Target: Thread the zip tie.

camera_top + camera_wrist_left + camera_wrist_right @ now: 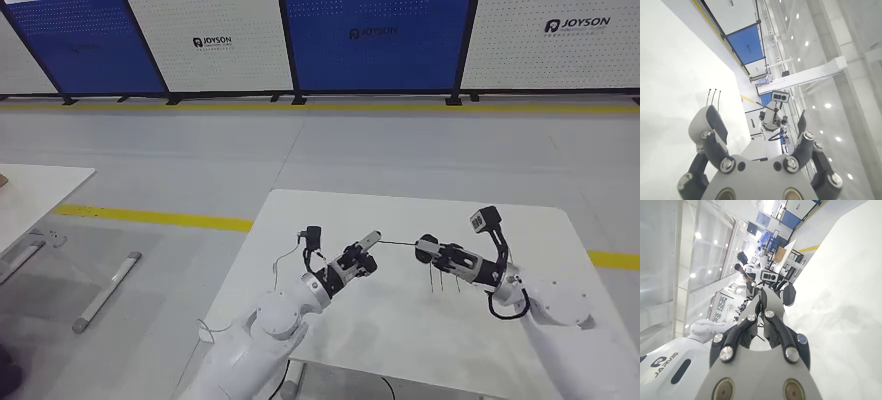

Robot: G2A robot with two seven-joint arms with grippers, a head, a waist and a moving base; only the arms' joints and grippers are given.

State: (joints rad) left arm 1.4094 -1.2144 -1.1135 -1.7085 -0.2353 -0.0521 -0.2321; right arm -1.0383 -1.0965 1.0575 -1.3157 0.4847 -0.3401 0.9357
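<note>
Spread wide and empty, the left claw [757,111] is held near the free end of the zip tie [400,244], which is clenched in the right claw [761,294] above the counter [400,330]. Should the thin strip sag or twist, it could be missed or knocked loose.

Two arms meet over the middle of the white table [400,340], the left gripper [369,250] and the right gripper [427,249] facing each other, near but apart. A thin black zip tie [400,243] spans the gap between them, raised above the table. Three spare ties [441,282] lie on the table beneath the right gripper.
</note>
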